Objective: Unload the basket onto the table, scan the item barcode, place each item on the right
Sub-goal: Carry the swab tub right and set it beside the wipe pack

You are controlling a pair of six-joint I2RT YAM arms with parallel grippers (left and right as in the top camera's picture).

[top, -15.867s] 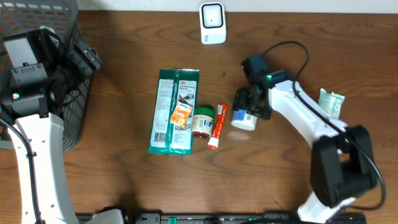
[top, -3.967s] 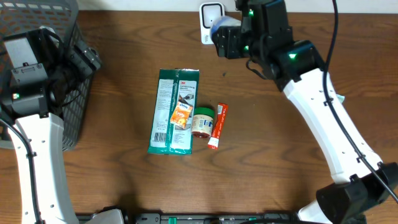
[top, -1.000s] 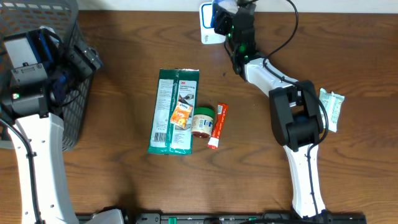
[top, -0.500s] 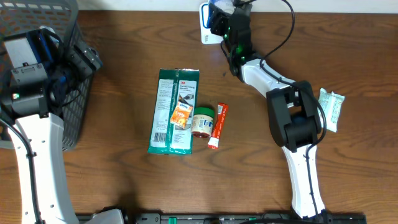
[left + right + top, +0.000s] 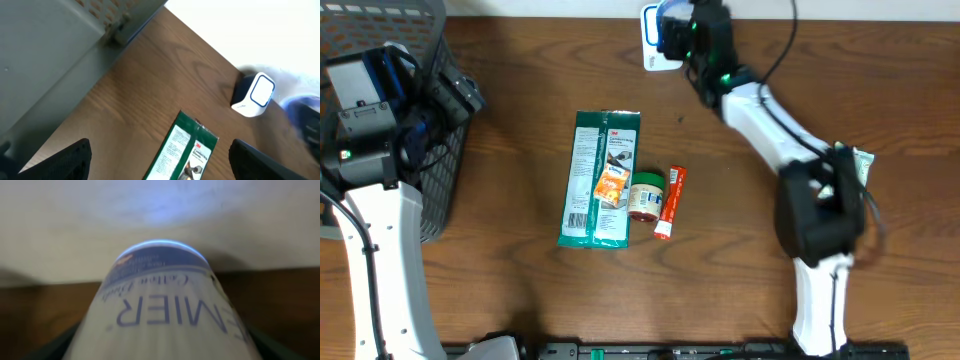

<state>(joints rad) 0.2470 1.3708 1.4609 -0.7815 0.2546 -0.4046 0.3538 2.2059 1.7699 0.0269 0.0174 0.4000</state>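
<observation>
The item is a white tub with a blue lid [image 5: 165, 310] printed in blue letters, and my right gripper [image 5: 160, 350] is shut on it. The tub fills the right wrist view. Overhead, the right gripper [image 5: 692, 30] holds the item [image 5: 670, 22] at the table's far edge, right against the white barcode scanner [image 5: 650, 55], partly covering it. The left wrist view shows the scanner [image 5: 254, 94] with a blurred blue shape beside it. My left gripper [image 5: 160, 162] is open and empty, up by the basket on the left [image 5: 450, 95].
A green flat package [image 5: 600, 180], an orange sachet [image 5: 611, 185], a small green-lidded jar [image 5: 645, 195] and a red tube [image 5: 670, 200] lie mid-table. A grey wire basket [image 5: 390, 25] stands at the far left. A small packet [image 5: 858, 165] lies at the right.
The right arm's elbow has swung out to the right and the tub blurs slightly, still at the scanner. The left arm has not moved.
</observation>
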